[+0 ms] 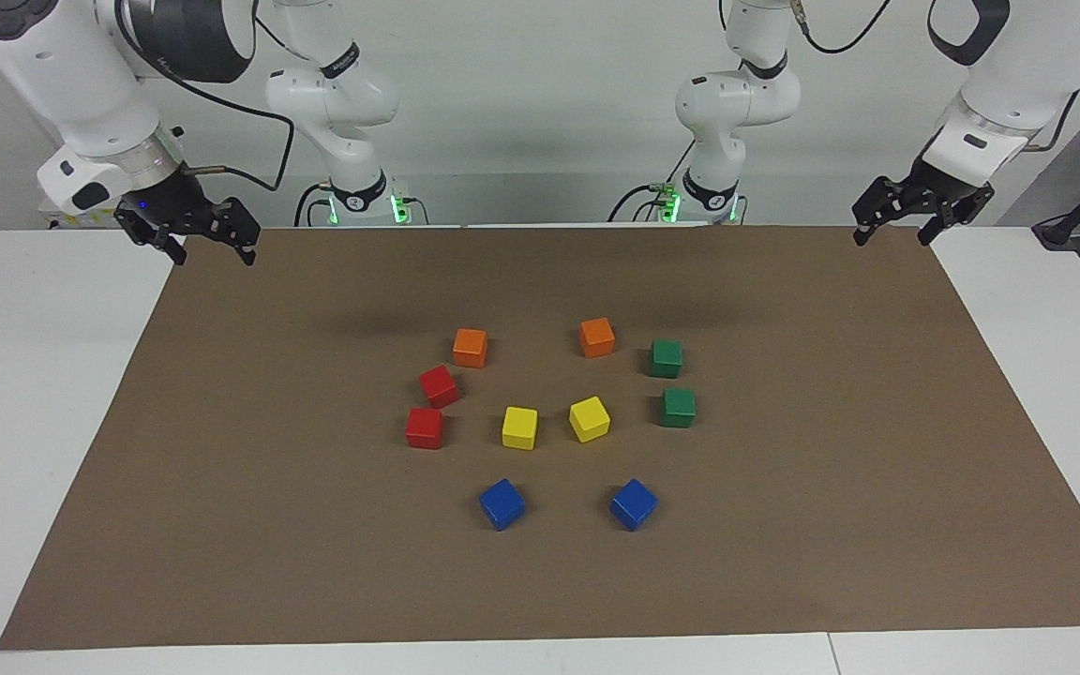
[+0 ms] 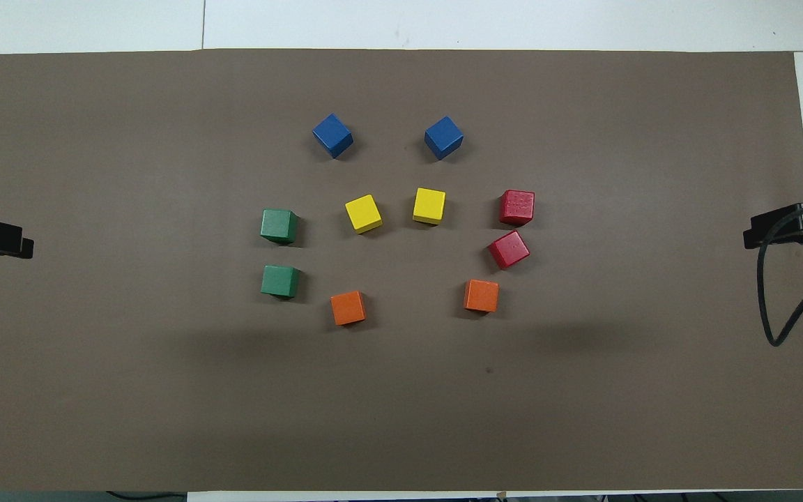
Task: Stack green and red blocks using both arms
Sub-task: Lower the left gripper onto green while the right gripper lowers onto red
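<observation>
While both grippers hang open over opposite mat [image 1: 784, 562] edges, blocks cluster centrally.

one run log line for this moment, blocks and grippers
stage: not started | green blocks: apart, on mat | red blocks: apart, on mat | left gripper: open, empty, waiting | right gripper: open, empty, waiting

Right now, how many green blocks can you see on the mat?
2. Both sit toward the left arm's end of the cluster: one green block beside an orange block, the other green block just farther from the robots. Neither is stacked; nothing seems hidden.
</observation>
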